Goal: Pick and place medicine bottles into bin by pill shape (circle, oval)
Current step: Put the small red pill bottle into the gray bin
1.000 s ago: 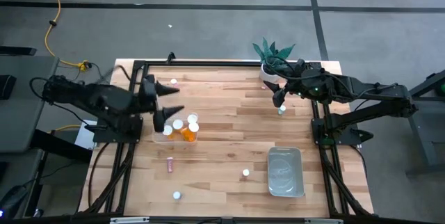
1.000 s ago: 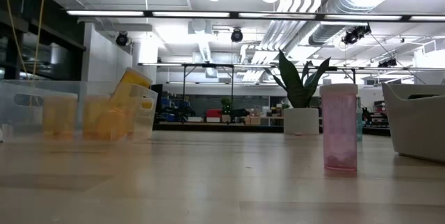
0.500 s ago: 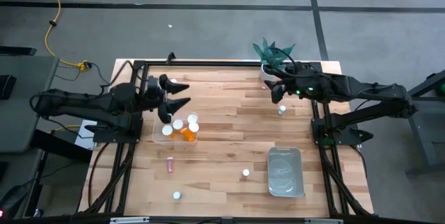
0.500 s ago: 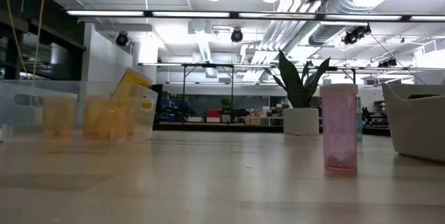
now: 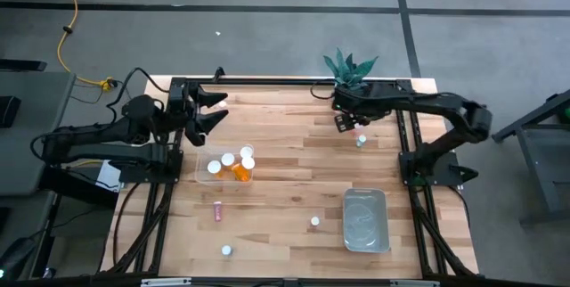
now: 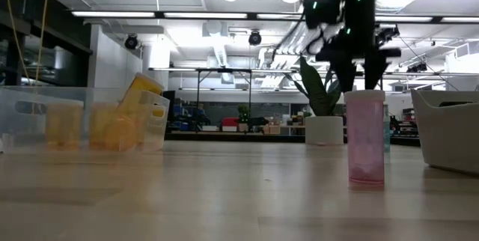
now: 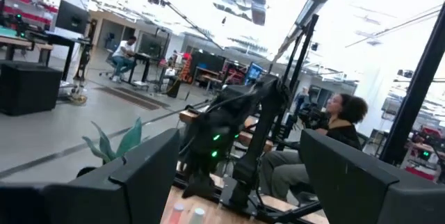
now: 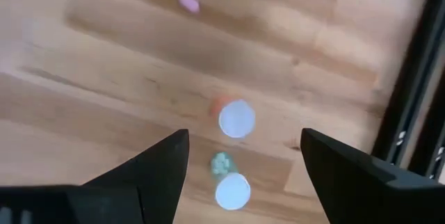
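Two medicine bottles with white caps stand on the wooden table near its far right corner: an orange one (image 8: 236, 118) and a greenish one (image 8: 231, 190), seen together in the right wrist view. My right gripper (image 8: 245, 137) hangs above them (image 5: 344, 122), open and pointing down, touching nothing. My left gripper (image 5: 212, 109) is open and roughly level near the far left edge, beyond the clear bin (image 5: 203, 176) that holds several bottles (image 5: 233, 164). A pink bottle (image 6: 365, 140) stands upright on its base.
A second empty bin (image 5: 365, 220) sits at the near right. Another pink bottle (image 5: 217, 211) lies on its side and two white-capped ones (image 5: 314, 222) (image 5: 226, 250) stand loose on the near half of the table. A potted plant (image 5: 349, 66) is at the far edge. A person (image 7: 334, 133) sits beyond the table.
My right gripper has dropped toward the table and tipped from nearly level to pointing down over the two far-right bottles. My left gripper has swung from above the clear bin toward the far edge and tipped up to about level. Both stayed open.
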Controlling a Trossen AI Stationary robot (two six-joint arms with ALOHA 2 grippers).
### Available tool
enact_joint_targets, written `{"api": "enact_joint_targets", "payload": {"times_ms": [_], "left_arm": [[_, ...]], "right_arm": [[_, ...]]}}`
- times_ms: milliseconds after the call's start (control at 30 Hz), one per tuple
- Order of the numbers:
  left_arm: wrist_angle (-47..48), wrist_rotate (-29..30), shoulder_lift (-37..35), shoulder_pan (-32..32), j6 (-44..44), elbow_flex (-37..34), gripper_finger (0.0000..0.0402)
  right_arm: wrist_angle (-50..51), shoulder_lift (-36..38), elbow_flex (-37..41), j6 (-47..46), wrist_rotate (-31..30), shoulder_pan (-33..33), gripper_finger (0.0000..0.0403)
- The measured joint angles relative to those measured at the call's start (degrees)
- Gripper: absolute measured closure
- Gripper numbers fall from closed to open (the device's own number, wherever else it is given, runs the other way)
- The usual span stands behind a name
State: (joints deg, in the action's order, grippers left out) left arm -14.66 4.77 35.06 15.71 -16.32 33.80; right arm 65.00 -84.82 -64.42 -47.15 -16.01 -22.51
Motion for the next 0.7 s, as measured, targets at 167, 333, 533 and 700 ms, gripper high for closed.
{"api": "enact_joint_targets", "payload": {"times_ms": [167, 333, 533, 700], "left_arm": [[1.6, -0.2, -0.8, 0.9, -1.9, 0.0, 0.0116], [1.4, 0.5, -0.8, 0.8, -3.0, 0.0, 0.0116], [1.3, 2.0, -0.8, 0.8, -4.7, 0.0, 0.0116], [1.1, 2.2, -0.8, 0.8, -5.6, 0.0, 0.0116]], "right_arm": [[-0.2, -6.4, 0.0, 7.1, 6.6, -6.1, 0.0144], [-5.6, -7.4, 0.0, 12.4, 10.0, -9.8, 0.0166], [-6.7, -7.4, 1.1, 14.7, 12.2, -13.1, 0.0196], [-6.8, -7.3, 5.0, 16.1, 14.5, -15.1, 0.0203]]}}
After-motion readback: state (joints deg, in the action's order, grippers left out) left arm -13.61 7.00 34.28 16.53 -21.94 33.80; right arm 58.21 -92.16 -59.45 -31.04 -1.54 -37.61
